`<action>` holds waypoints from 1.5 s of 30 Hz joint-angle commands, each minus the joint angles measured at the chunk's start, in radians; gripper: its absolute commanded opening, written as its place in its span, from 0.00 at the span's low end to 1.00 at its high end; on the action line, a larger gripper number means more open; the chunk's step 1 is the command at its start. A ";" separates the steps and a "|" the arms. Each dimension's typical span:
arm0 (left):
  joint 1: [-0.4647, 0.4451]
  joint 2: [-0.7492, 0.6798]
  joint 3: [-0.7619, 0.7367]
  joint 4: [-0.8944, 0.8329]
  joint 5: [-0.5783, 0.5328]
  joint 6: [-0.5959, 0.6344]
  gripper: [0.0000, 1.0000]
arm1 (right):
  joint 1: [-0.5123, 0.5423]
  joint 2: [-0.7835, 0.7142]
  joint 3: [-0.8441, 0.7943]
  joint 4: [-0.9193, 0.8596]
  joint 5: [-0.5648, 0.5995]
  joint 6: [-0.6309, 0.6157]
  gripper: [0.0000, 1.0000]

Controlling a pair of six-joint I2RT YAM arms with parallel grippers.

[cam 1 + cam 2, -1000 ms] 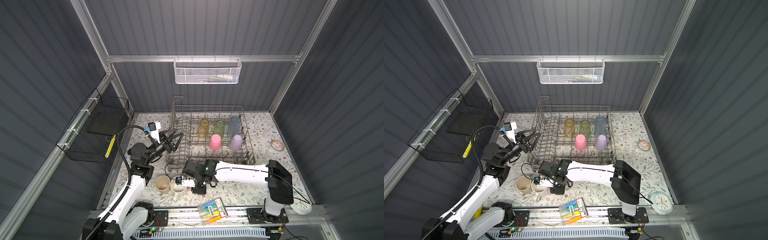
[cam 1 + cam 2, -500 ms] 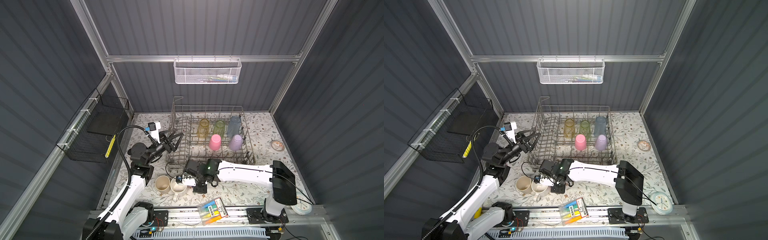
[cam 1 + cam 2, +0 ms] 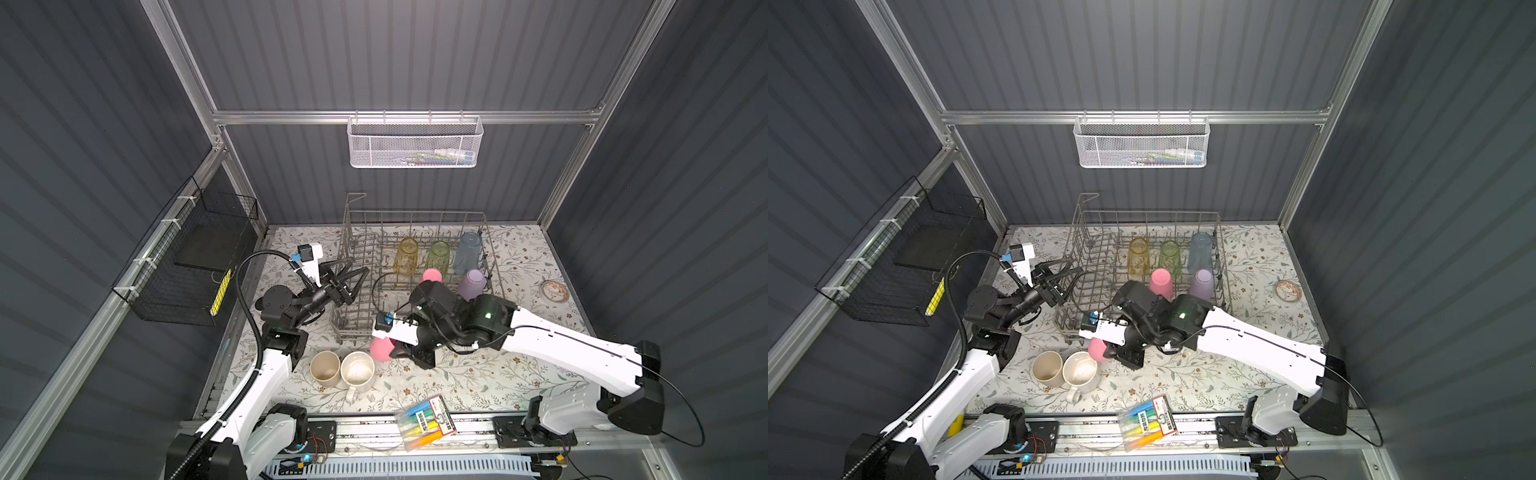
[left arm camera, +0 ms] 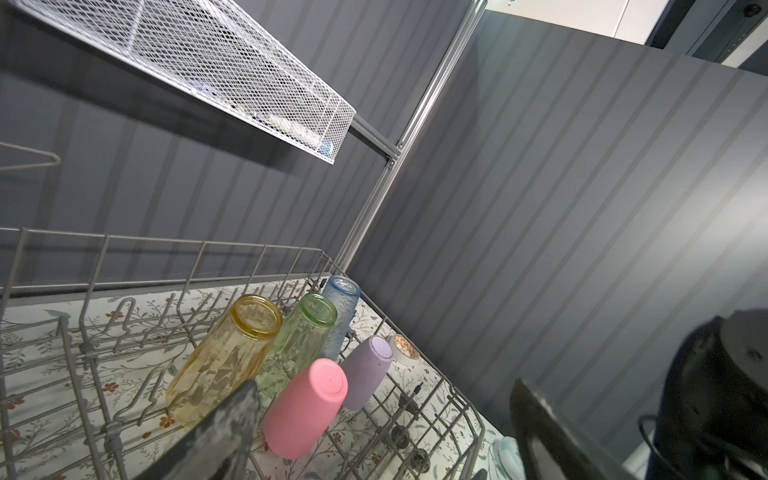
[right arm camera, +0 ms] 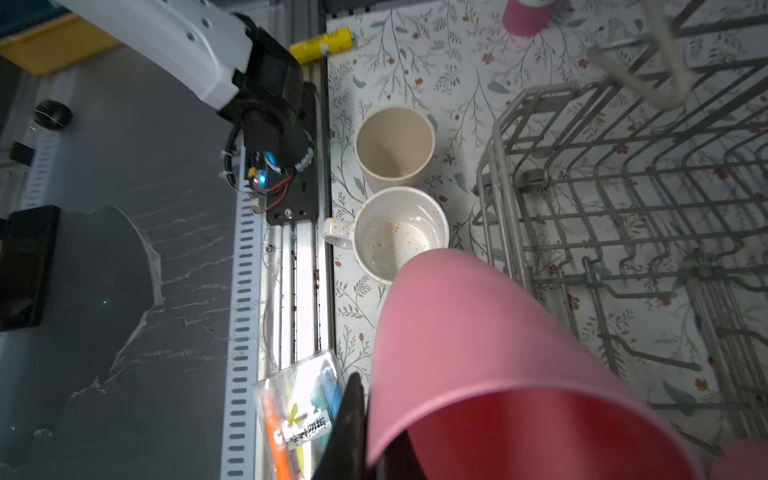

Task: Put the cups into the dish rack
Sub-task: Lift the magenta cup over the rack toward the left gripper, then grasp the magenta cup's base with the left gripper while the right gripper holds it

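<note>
Right gripper [image 3: 401,353]: clamped on the rim of a pink tumbler [image 3: 380,349], one finger outside the wall; the other seems to sit inside the mouth
Held tumbler, place: clear of the table [image 3: 478,374], just off the near-left corner of the dish rack [image 3: 419,216], right beside the mug
Held tumbler, axis: slanting, base pointing down and left, mouth to the right at the gripper
Way to the rack: far and right of the held tumbler; the rack's left half is bare of cups
Judgement: the tumbler looks to need lifting over the near wall and turning mouth-down onto free tines
Left gripper [image 3: 358,266]: jaws spread wide, nothing in them, at the rack's left wall
Nearer arm: the right one, since it has the cup
Cups in rack: five, amber glass [image 3: 407,255], green glass [image 3: 439,254], blue tumbler [image 3: 467,257], second pink tumbler [image 3: 432,276], lilac tumbler [image 3: 471,284]
Cups on table: two, beige tumbler [image 3: 325,365] and speckled mug [image 3: 357,371], touching or nearly so, mouths up
Cups held: one
Cups in all: eight
Racks: one
</note>
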 commanded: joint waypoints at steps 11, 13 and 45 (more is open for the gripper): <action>0.009 0.109 0.038 0.296 0.224 -0.163 1.00 | -0.300 -0.193 -0.218 0.462 -0.486 0.354 0.00; 0.007 0.135 0.046 0.341 0.250 -0.193 1.00 | -0.336 -0.199 -0.242 0.521 -0.511 0.417 0.00; -0.052 0.324 0.095 0.644 0.407 -0.390 0.97 | -0.469 -0.023 -0.252 1.079 -0.615 0.866 0.00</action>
